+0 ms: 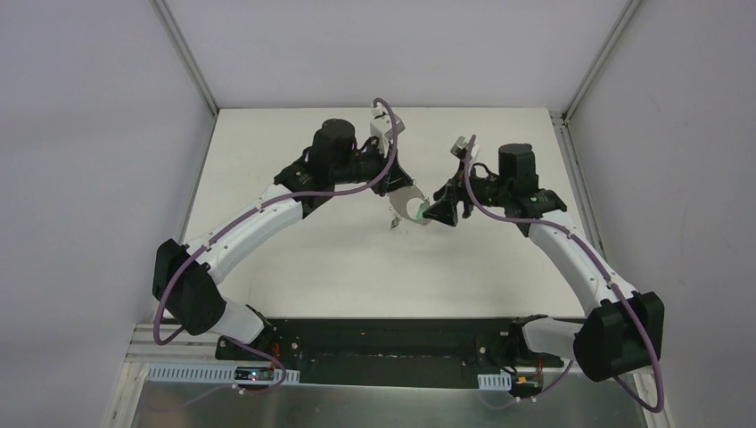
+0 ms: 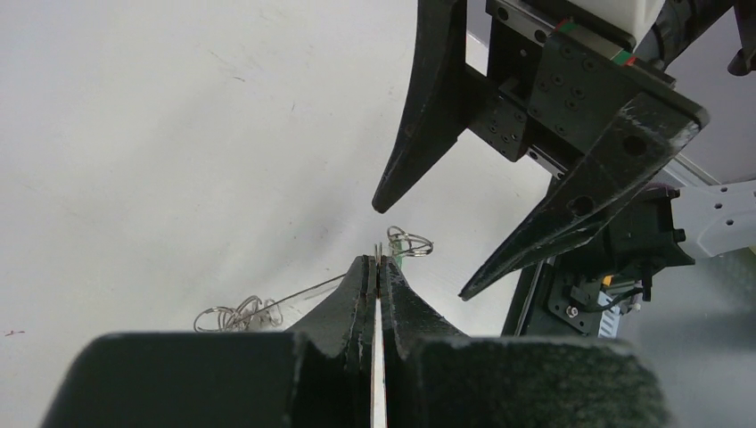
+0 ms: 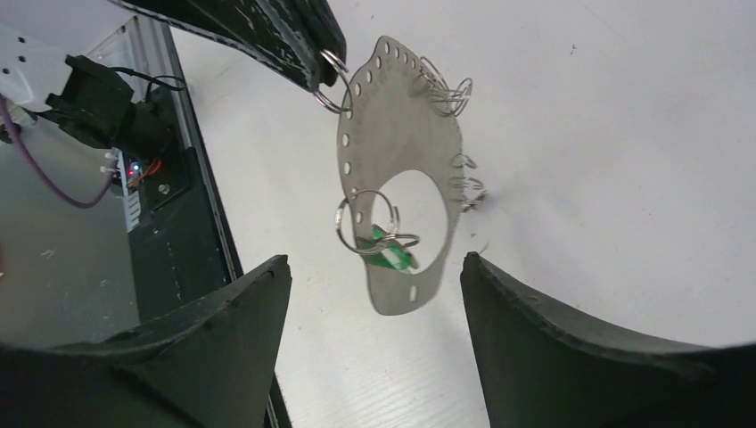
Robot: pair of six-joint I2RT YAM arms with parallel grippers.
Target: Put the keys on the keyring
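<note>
White table (image 1: pixel 294 267), grey walls all round. Left gripper (image 2: pixel 379 267) clenched on the keyring (image 3: pixel 401 134), held up over the table's middle, green key (image 3: pixel 392 254) dangling from its rim. Right gripper (image 3: pixel 374 263) released, jaws wide, facing the key, touching nothing. Best play: hold the keyring steady, move the right gripper in and close it on the key, no snagging.

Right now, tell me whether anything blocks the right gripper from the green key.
Nothing visible does. The green key hangs on the keyring, pinched by the left gripper, straight ahead of the right gripper's open jaws.
</note>
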